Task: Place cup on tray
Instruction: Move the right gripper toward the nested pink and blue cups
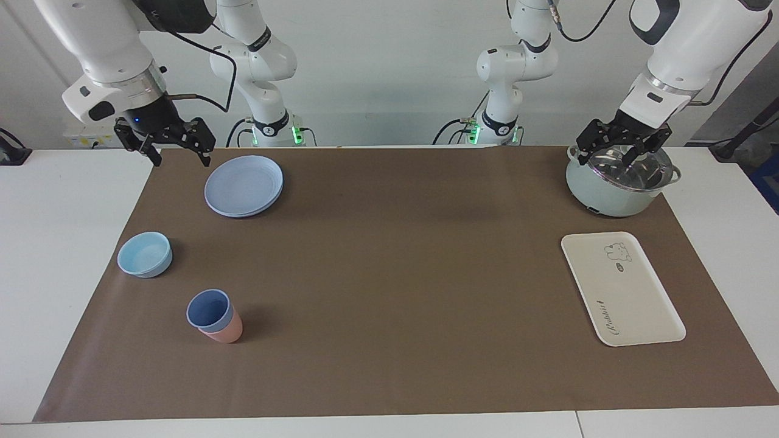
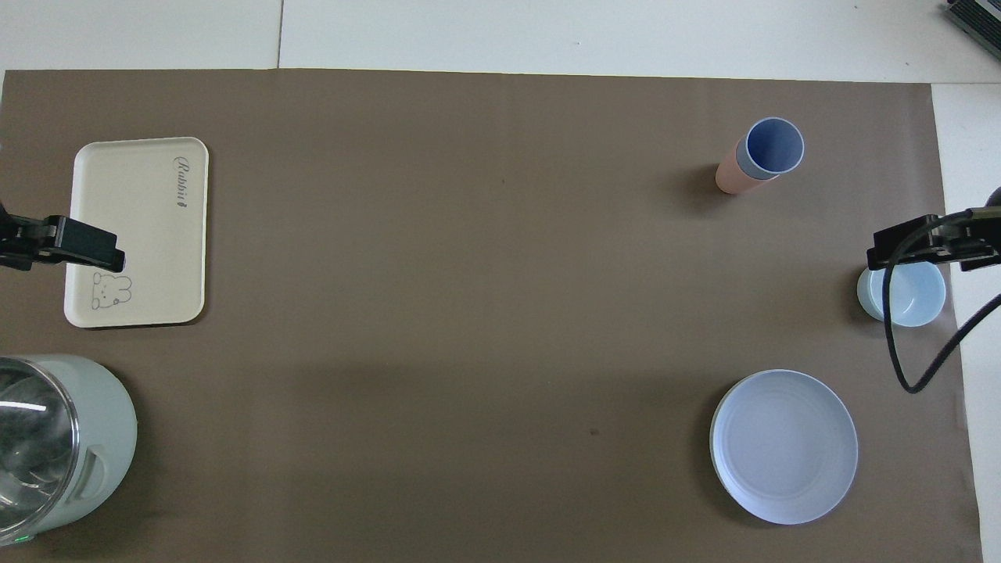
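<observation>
Two claws are mine, and neither holds anything — the task has not really begun. My right gripper [image 1: 178,153] hangs in the air with its fingers spread wide, touching nothing, above the mat's edge at the right arm's end of the table, roughly over the small light-blue bowl. My left gripper [image 1: 622,152] hovers over the white tray, fingers also spread and empty; I judge it is waiting.

Beneath my right gripper sits the low light-blue bowl [image 1: 145,254], and farther from me the cup [image 1: 209,309] — periwinkle blue, upright, nested inside a salmon-pink cup [image 1: 224,330]. The tray [image 1: 621,288] lies well apart from it, at the left arm's end of the table, beneath my left gripper.

The next move, as I judge it, calls for my right gripper to descend over the blue cup's rim and lift it free without dragging the pink one along.
</observation>
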Controlling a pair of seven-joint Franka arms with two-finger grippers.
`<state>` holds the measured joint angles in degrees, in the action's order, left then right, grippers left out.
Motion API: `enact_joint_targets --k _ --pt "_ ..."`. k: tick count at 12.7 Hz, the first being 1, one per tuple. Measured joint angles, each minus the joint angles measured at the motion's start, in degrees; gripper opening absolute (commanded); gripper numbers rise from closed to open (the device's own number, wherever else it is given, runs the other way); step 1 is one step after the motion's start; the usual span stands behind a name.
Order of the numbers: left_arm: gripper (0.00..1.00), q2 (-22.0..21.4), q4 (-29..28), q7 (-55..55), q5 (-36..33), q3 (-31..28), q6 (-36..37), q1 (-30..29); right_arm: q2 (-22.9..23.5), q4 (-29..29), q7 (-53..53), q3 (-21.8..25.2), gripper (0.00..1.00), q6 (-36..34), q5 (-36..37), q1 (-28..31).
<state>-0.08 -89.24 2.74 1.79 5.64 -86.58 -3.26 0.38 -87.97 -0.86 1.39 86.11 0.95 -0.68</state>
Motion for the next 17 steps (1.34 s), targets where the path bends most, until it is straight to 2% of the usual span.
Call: enact_joint_targets --k 7,10,12,14,17 --pt "1.0 0.0 0.0 0.0 0.0 -0.2 0.0 -0.1 -0.1 0.0 0.4 0.2 1.0 0.8 0.0 0.6" --pt "1.0 0.0 0.0 0.0 0.0 -0.2 0.0 -0.1 -0.4 -1.4 3.1 0.3 1.0 6.4 -1.7 1.3" --pt "1.0 0.0 0.0 0.0 0.0 -0.2 0.0 -0.1 -0.3 -5.2 13.0 0.3 1.0 14.7 -3.0 2.8" --pt "1.0 0.0 0.0 0.0 0.0 -0.2 0.0 -0.1 1.2 -9.0 23.9 0.4 1.0 23.2 -7.3 4.6" --pt "1.0 -0.1 0.0 0.0 0.0 -0.2 0.0 -0.1 6.9 -11.3 44.5 0.5 1.0 33.6 -16.5 7.3"
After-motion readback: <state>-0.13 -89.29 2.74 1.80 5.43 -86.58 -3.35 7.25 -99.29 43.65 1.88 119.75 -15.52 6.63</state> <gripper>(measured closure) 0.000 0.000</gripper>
